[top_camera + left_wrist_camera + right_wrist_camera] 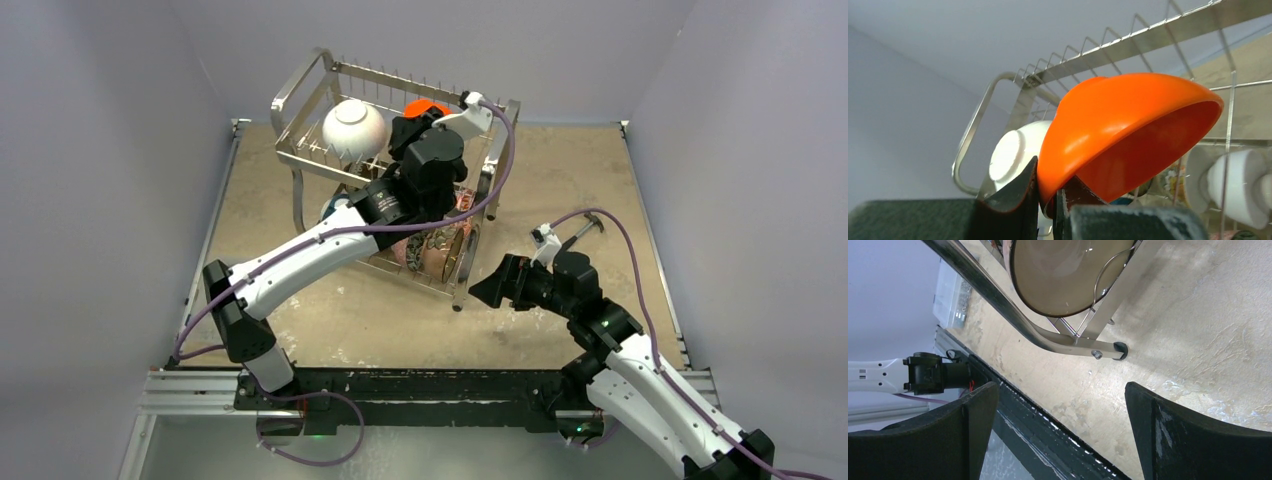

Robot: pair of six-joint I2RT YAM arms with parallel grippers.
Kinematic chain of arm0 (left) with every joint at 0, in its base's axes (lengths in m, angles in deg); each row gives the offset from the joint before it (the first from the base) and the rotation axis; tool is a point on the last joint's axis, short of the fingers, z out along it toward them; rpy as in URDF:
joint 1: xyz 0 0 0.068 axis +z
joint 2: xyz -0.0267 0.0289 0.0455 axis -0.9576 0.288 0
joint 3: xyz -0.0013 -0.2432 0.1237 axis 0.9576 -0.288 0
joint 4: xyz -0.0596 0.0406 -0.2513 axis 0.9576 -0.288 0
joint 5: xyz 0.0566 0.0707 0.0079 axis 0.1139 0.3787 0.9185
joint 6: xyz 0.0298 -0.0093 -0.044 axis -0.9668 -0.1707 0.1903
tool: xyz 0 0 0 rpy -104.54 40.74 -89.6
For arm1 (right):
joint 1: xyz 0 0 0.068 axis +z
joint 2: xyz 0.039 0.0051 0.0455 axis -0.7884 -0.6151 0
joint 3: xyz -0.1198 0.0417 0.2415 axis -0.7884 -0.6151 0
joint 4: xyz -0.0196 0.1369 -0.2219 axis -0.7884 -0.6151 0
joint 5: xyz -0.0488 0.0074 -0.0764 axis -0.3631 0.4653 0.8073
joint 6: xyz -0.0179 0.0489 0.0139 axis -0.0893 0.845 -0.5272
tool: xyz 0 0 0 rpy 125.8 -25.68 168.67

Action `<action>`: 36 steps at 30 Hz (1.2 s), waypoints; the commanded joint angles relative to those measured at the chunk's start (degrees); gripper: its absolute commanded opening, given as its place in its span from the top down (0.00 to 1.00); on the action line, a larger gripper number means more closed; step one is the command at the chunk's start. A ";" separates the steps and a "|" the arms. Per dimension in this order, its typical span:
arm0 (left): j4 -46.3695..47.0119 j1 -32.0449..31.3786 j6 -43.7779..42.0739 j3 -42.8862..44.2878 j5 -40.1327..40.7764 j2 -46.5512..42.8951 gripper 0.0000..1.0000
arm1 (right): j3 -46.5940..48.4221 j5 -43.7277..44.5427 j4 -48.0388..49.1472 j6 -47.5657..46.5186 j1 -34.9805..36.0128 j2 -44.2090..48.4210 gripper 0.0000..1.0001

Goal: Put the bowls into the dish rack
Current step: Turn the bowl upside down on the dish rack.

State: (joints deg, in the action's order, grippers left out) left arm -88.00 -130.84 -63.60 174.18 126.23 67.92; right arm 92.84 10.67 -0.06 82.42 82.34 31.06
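Upper tier first: left gripper [1048,192] closed tight on rim of glossy orange round bowl [1118,130], one finger outside the wall, one inside. Bowl tilted, opening down and to the right in wrist view. Held over upper tier of tall shiny chrome wire dish rack [300,88], toward its far right end, just beside white round ceramic bowl [353,128] lying tipped among the tines, foot ring showing. Contact between orange bowl and wires: cannot tell. Lower tier: brown glazed round bowl [1063,275] on edge at near-right corner post; more patterned pieces behind it, too small to sort. Right gripper [1060,405] spread wide, nothing between the fingers, low over sandy beige desk [1198,340], near the rack's near-right foot and apart from it.
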 commanded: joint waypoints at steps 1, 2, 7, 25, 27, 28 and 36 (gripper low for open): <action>7.13 0.43 -9.77 -2.14 8.35 0.07 1.00 | 0.22 -0.58 1.11 -1.11 -0.09 0.50 0.02; 8.30 0.38 -11.06 -2.31 9.13 0.09 1.00 | 0.16 -0.59 1.09 -1.12 -0.11 0.58 0.02; 14.91 0.51 -17.69 -3.01 11.71 0.93 1.00 | -0.15 -0.58 0.92 -1.02 -0.16 1.07 0.02; -12.29 -1.44 1.24 6.53 0.18 5.30 0.32 | 0.20 -0.40 0.54 -1.07 -0.11 1.43 0.02; -18.28 -1.45 6.15 9.94 -4.12 5.79 0.32 | 0.27 -0.49 0.71 -1.03 -0.15 1.27 0.02; -20.41 -1.48 8.21 11.11 -6.78 5.90 0.31 | 0.26 -0.57 0.85 -1.07 -0.15 1.17 0.02; -24.86 -1.34 18.26 14.75 -19.18 4.11 0.25 | 0.61 -0.93 1.27 -1.28 -0.15 0.47 0.02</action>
State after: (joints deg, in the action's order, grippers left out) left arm -107.87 -131.48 -53.00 185.78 116.29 74.07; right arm 92.84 10.65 -0.08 82.42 82.34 32.00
